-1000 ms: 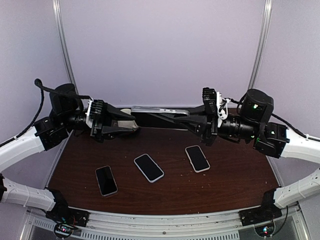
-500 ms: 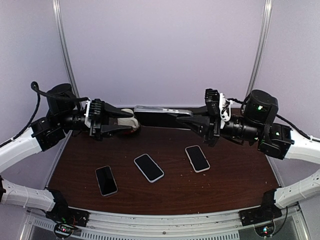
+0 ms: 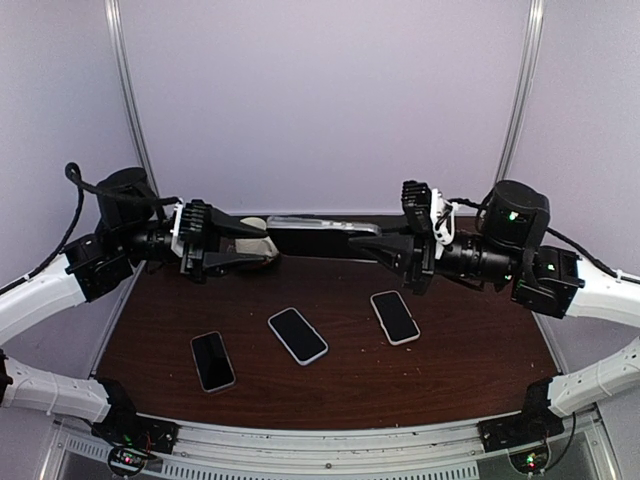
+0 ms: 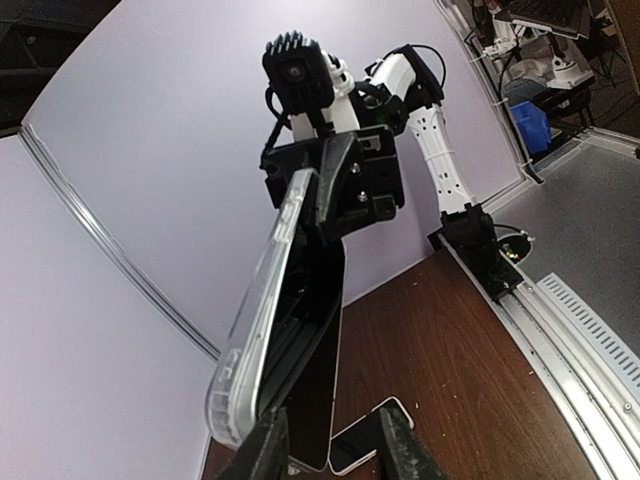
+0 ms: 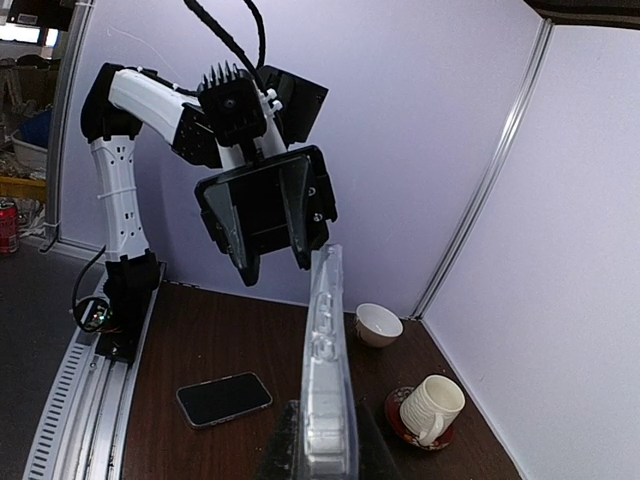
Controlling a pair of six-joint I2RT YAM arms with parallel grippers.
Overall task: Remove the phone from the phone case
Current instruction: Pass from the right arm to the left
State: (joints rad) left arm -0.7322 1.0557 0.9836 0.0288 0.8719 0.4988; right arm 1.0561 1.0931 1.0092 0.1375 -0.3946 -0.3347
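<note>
Desk [image 3: 470, 350]: dark wood top. Three loose phones [image 3: 297, 335] lie on it, nearer than the point where the arms meet.
Left tool [image 3: 268, 247]: part open at the left end of the phone, its fingers parted by more than the phone's thickness, going by the left wrist view.
Right tool [image 3: 383, 244]: closed across the faces of the cased phone at its right end.
Phone case [image 4: 262, 320]: clear glossy plastic with button bumps along one edge. It is held in the air over the far side of the desk, between the two tools, and its left end fits snugly round the phone. It is likely light, springy and slippery, and best taken by an end wall.
Phone [image 4: 315, 350]: a black slab with a pale rim, fully in the case. It is probably stiff, heavier and glass-faced, so breakable if dropped. Grip it across the flat faces at an end once it is freed.
</note>
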